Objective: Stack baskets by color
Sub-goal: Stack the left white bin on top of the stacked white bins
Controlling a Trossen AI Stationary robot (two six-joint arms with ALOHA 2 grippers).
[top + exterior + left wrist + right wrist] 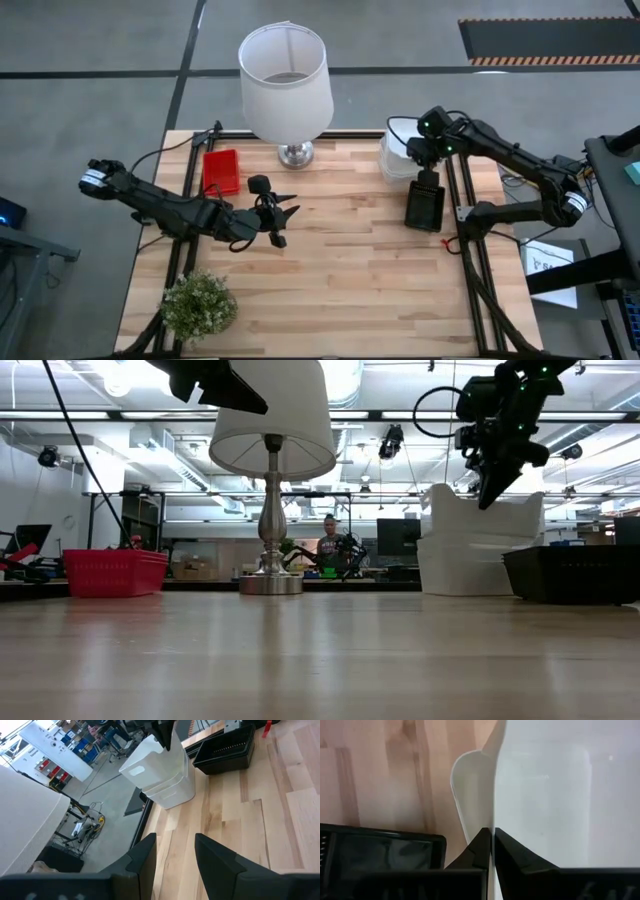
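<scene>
**Right jaws pinch the white stack's rim**

The right gripper (491, 851) has its jaws pressed together on the rim of the white baskets (397, 155), stacked at the counter's (340, 270) far right edge, beside the black baskets (424, 205). The left gripper (284, 222), jaws spread and empty, hovers mid-counter; the red baskets (221, 171) sit far left.

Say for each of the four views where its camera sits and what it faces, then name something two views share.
High: overhead, looking down on the table and both arms.
Low: at tabletop height, facing the lamp; arms enter from above.
Left wrist: past the open left end effector toward the white baskets.
Right wrist: past the shut right end effector onto the white baskets.
Shared: the black basket shows in all four.
</scene>
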